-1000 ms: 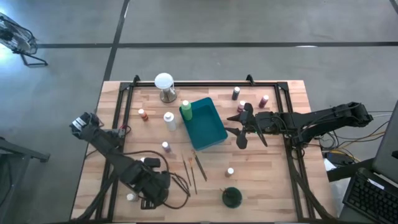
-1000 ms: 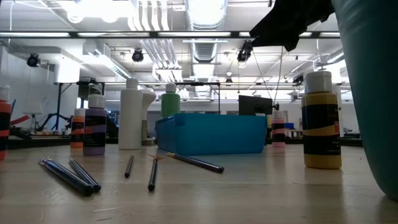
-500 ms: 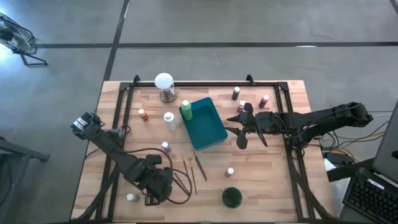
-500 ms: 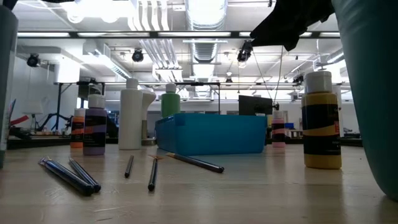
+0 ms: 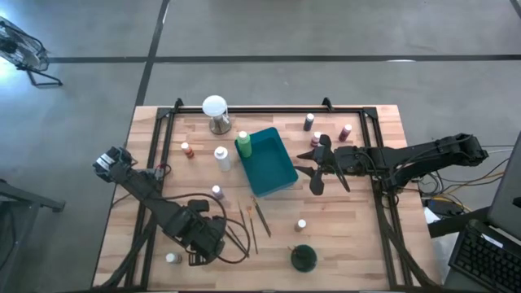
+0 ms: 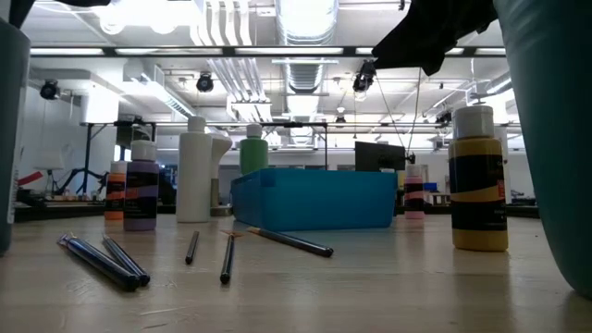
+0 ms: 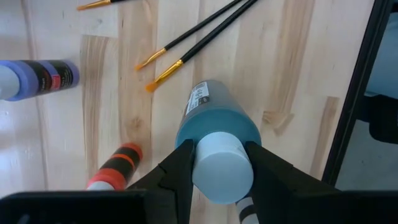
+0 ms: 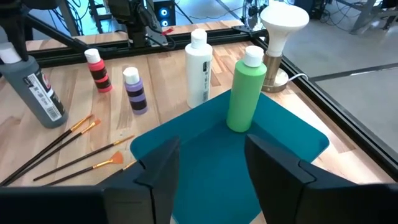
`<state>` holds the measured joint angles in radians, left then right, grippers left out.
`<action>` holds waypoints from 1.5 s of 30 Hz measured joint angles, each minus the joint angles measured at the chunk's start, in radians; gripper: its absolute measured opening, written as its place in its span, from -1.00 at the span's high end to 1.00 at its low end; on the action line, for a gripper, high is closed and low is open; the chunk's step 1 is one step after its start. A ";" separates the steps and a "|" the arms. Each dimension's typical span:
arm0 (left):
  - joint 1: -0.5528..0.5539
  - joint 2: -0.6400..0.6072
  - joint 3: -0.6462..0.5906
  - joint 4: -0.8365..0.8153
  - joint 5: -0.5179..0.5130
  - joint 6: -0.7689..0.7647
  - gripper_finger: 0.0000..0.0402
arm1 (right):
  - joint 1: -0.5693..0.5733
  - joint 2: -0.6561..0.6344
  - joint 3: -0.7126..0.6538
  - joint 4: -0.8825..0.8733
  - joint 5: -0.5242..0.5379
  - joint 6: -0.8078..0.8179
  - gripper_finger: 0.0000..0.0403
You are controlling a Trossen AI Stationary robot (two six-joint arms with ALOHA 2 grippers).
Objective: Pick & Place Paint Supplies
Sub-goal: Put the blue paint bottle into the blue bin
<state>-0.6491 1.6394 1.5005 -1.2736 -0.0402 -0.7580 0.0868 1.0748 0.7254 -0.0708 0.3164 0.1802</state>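
Note:
My left gripper points down at the near left of the table, shut on a dark teal bottle with a white cap. The same bottle shows at the low view's left edge and tilted in the right wrist view. Several thin brushes lie flat just right of it. My right gripper hangs open at the right side of the teal tray, nothing between its fingers. A green bottle stands upright in the tray's far left corner. My left gripper pinches the teal bottle's white cap between its two fingers, one on each side. The fingers come from above, pointing down. The bottle hangs tilted below them, base toward the brushes; whether the base touches the table I cannot tell.
A white bottle, a purple one and a red one stand left of the tray. A yellow bottle and a dark green cup stand near the front. Small bottles and a white globe lamp stand at the back.
My left gripper has tipped a little, and the teal bottle has swung into the low view from its left edge, now covering the red bottle that showed there.

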 joint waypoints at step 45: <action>-0.486 -0.170 -0.031 -0.280 -0.644 -0.652 -0.01 | 0.000 0.000 0.000 -0.002 -0.002 0.003 0.29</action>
<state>-1.1351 1.4690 1.4694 -1.5532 -0.6847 -1.4099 0.0872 1.0748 0.7253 -0.0723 0.3145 0.1837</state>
